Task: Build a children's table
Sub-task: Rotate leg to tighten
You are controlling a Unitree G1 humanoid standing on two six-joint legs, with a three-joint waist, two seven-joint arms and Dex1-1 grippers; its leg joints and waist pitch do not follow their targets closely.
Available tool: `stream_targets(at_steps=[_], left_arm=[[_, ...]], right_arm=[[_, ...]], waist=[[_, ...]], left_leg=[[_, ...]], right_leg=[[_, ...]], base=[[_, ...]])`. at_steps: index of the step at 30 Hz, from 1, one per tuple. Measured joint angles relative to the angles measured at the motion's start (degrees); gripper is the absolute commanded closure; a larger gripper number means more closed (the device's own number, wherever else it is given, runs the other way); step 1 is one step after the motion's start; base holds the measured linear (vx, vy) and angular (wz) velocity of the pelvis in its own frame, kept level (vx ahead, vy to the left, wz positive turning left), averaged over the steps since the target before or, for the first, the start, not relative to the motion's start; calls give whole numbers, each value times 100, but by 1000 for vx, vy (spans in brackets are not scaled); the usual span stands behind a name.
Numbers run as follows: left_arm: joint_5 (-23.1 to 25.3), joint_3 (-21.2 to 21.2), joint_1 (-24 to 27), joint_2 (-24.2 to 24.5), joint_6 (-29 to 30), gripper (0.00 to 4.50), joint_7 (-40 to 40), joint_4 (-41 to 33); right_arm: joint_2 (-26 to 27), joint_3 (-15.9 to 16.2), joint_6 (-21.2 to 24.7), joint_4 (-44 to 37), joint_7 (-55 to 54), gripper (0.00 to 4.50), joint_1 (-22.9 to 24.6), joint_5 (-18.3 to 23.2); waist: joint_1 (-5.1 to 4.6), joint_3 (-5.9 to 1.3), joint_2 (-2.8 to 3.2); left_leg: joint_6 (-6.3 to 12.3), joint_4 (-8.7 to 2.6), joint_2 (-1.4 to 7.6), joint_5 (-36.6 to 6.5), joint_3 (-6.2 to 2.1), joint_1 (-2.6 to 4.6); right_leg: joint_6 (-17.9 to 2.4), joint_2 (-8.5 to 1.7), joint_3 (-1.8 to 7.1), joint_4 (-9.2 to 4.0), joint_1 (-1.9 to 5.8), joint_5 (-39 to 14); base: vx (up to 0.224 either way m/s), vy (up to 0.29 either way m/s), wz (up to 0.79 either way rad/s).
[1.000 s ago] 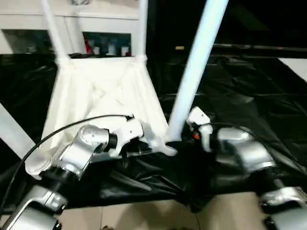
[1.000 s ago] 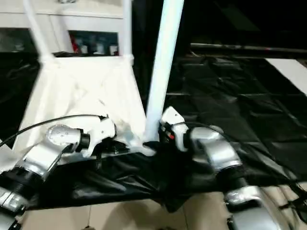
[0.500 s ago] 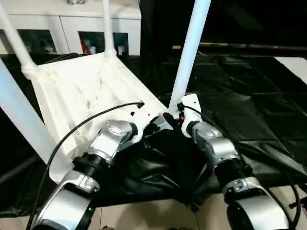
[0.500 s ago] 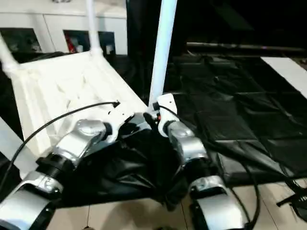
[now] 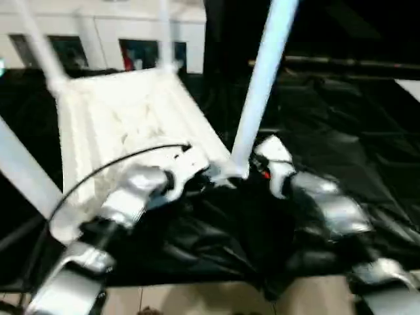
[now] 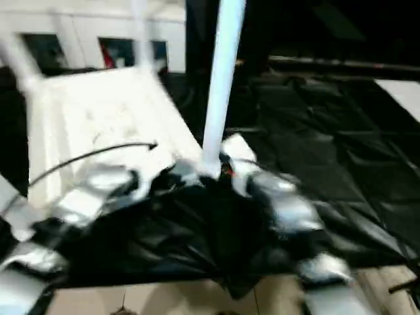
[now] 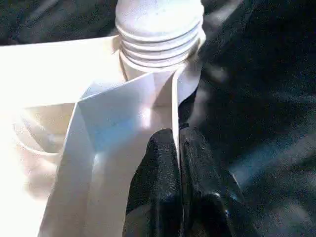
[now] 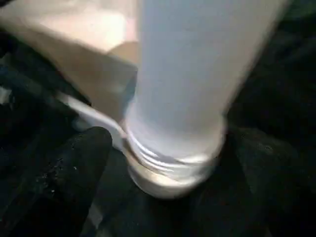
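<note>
White plastic tabletop [image 5: 125,118] lies underside up with my left gripper [image 7: 177,163] pinching its corner wall just below the socket, while my right gripper [image 8: 163,163] stands spread around the upright leg [image 5: 259,85] rising straight ahead of it.

1 white tabletop [image 5: 125,118], lying on 1 black-sheeted table [image 5: 367,138]. 4 white legs standing up from the tabletop: 2 at far corners [image 5: 41,46] [image 5: 164,33], 1 near-right [image 5: 262,79], 1 near-left [image 5: 23,170]. 2 grippers at the tabletop's near-right corner: left gripper [image 7: 178,148], right gripper [image 8: 163,163].
</note>
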Motion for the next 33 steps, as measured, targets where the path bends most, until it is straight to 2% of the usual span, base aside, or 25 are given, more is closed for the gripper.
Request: stream_targets(at_steps=[7,13,17,19,21,23,33], left_arm=[[-318,-62,315,355,-82,450,-1006,-474],[-369,-129,402,388,-16,450,-1278,-647],[-374,-117,410,411,-16,450,-1285,-646],[-374,-110,413,415,-16,450,-1288,-646],[-374,-103,413,417,-16,450,-1288,-646],[-373,-82,413,424,-16,450,-1281,-631],[-371,-22,421,441,-11,450,-1263,-622]], right_arm=[[-675,195,337,-895,1193,14,217,355],[-665,390,423,-968,1432,14,221,355],[-571,391,421,-875,1399,14,215,338],[-555,403,422,-848,1398,40,212,327],[-544,416,429,-843,1416,40,209,329],[-500,429,429,-764,1432,72,167,334],[-385,437,473,-731,1436,157,154,366]], waist=[[33,1,0],[30,1,0],[10,1,0],[4,1,-1],[5,2,-2],[1,4,-6],[-16,4,-5]], left_leg=[[-1,10,6,-1,32,2],[-1,19,9,1,45,2],[-1,23,9,1,48,2],[-1,23,9,1,49,3],[-1,23,10,1,49,3],[-1,25,10,1,49,2],[-2,31,12,1,49,3]], right_leg=[[-1,-11,9,-1,2,1],[21,-11,19,4,5,-12],[22,-11,23,7,6,-12],[21,-10,23,10,6,-12],[21,-10,23,15,6,-12],[24,-10,24,24,5,-13],[24,-8,26,30,2,-14]], base=[[0,0,0],[0,0,0],[0,0,0],[0,0,0],[0,0,0],[0,0,0],[0,0,0]])
